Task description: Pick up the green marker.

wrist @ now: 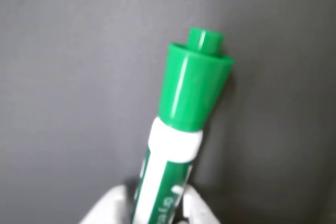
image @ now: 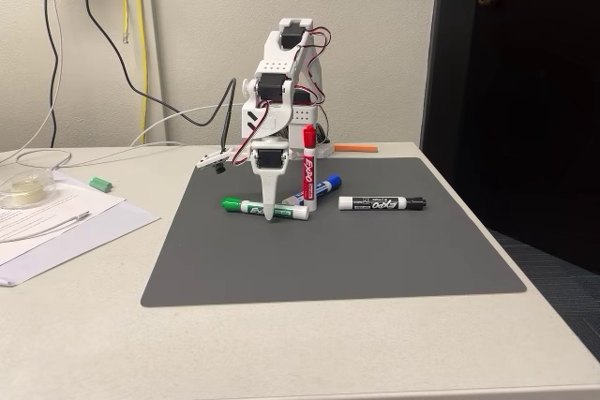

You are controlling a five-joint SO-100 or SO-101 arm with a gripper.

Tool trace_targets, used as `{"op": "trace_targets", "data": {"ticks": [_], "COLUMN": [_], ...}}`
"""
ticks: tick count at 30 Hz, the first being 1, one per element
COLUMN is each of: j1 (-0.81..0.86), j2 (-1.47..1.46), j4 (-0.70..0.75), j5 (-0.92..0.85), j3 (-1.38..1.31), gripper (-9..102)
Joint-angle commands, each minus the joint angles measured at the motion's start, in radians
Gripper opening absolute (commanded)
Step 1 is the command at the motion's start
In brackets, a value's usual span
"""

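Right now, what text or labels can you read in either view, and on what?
"EXPO" on the upright red marker.
"EXPO" on the black marker, lying flat.
Green marker label: too small in the fixed view, blurred in the wrist view.
Papers: print too small.

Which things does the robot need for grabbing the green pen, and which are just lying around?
For the job:
- green marker, lying on the mat
- hand, down around the marker

Just lying around:
- red marker, standing up
- blue marker
- black marker
- papers
- tape roll
- small green piece
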Motion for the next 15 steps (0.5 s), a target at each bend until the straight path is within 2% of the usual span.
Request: {"op": "trace_targets", "data": {"ticks": [1,15], "j1": [-0.012,-0.014], "j2": [0.008,0.031], "j4": [0.002,0.009], "j5": [-0.003,0.002], "j3": [-0.026,-0.025], "gripper": [10,5]}}
